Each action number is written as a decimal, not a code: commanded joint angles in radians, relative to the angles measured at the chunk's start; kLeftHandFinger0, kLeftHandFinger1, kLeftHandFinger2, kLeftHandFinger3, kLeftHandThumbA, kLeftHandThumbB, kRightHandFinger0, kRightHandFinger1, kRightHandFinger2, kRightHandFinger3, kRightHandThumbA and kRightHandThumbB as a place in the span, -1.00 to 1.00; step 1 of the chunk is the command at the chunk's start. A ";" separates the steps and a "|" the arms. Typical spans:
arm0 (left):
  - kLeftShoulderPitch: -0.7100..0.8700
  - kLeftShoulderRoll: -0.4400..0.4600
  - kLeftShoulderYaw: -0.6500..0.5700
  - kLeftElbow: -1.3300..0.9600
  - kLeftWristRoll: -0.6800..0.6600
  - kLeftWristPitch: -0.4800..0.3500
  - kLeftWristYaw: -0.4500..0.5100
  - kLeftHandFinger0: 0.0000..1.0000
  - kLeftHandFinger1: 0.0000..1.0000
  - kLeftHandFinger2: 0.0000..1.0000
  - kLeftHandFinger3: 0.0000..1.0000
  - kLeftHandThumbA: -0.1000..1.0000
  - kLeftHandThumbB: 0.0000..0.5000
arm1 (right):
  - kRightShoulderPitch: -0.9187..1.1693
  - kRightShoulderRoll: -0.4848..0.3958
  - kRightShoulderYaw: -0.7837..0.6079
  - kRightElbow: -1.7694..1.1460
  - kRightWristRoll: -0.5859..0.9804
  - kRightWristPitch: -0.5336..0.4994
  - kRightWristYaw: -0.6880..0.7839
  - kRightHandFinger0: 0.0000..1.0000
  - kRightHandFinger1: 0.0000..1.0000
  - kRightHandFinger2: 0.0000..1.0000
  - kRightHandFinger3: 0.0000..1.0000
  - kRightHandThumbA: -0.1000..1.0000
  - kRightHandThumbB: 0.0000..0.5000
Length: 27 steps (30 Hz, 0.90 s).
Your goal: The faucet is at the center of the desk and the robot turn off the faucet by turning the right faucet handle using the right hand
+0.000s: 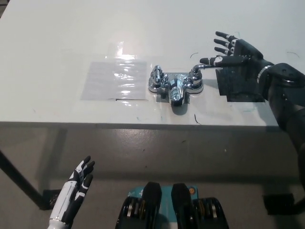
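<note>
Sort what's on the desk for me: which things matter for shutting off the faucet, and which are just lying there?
Job:
faucet
right faucet handle
right robot hand, open at the handle's far end

Lying about:
clear plastic sheet
dark patch under the right arm
left robot hand, idle below the desk edge

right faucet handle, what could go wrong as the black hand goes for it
The right hand is open with only its thumb stretched along the thin right faucet handle, so it may slide off the lever instead of turning it. The faucet looks loose on the desk, so a sideways push might shift it. The left hand rests below the desk edge, too far away to steady anything.
</note>
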 commanded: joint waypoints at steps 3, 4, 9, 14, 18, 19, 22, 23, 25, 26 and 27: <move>-0.010 0.015 -0.008 -0.037 0.010 -0.023 -0.010 1.00 1.00 1.00 1.00 0.84 0.43 | -0.062 -0.013 0.002 -0.011 0.004 -0.013 0.013 1.00 1.00 1.00 1.00 1.00 0.70; -0.012 0.015 -0.009 -0.036 0.010 -0.023 -0.011 1.00 1.00 1.00 1.00 0.84 0.43 | -0.058 -0.010 -0.002 -0.012 0.008 -0.017 0.014 1.00 1.00 1.00 1.00 1.00 0.70; -0.015 0.015 -0.008 -0.032 0.002 -0.027 -0.015 1.00 1.00 1.00 1.00 0.82 0.44 | -0.050 0.007 -0.005 -0.006 0.011 -0.026 0.016 1.00 1.00 1.00 1.00 1.00 0.76; -0.014 0.017 -0.009 -0.038 0.006 -0.026 -0.016 1.00 1.00 1.00 1.00 0.83 0.44 | -0.043 0.027 -0.007 -0.008 0.013 -0.031 0.011 1.00 1.00 1.00 1.00 1.00 0.76; -0.020 0.017 -0.008 -0.034 0.006 -0.024 -0.017 1.00 1.00 1.00 1.00 0.83 0.41 | -0.046 0.035 -0.006 -0.006 0.011 -0.029 0.013 1.00 1.00 1.00 1.00 1.00 0.75; -0.019 0.017 -0.008 -0.034 0.006 -0.023 -0.017 1.00 1.00 1.00 1.00 0.83 0.41 | -0.046 0.037 -0.005 -0.006 0.011 -0.029 0.015 1.00 1.00 1.00 1.00 1.00 0.75; -0.014 0.018 -0.006 -0.039 0.006 -0.021 -0.016 1.00 1.00 1.00 1.00 0.83 0.44 | -0.041 0.049 0.006 -0.003 0.001 -0.021 0.019 1.00 1.00 1.00 1.00 1.00 0.76; -0.014 0.018 -0.007 -0.038 0.005 -0.022 -0.017 1.00 1.00 1.00 1.00 0.82 0.43 | -0.038 0.049 0.011 -0.002 -0.003 -0.019 0.028 1.00 1.00 1.00 1.00 1.00 0.72; -0.015 0.016 -0.008 -0.036 0.003 -0.023 -0.017 1.00 1.00 1.00 1.00 0.81 0.42 | -0.034 0.050 0.016 -0.001 -0.004 -0.019 0.041 1.00 1.00 1.00 1.00 1.00 0.69; -0.016 0.017 -0.007 -0.036 0.005 -0.024 -0.017 1.00 1.00 1.00 1.00 0.82 0.42 | -0.032 0.051 0.022 -0.002 -0.009 -0.021 0.050 1.00 1.00 1.00 1.00 1.00 0.66; -0.018 0.018 -0.006 -0.037 0.007 -0.024 -0.016 1.00 1.00 1.00 1.00 0.82 0.42 | -0.032 0.051 0.032 -0.002 -0.017 -0.021 0.063 1.00 1.00 1.00 1.00 1.00 0.66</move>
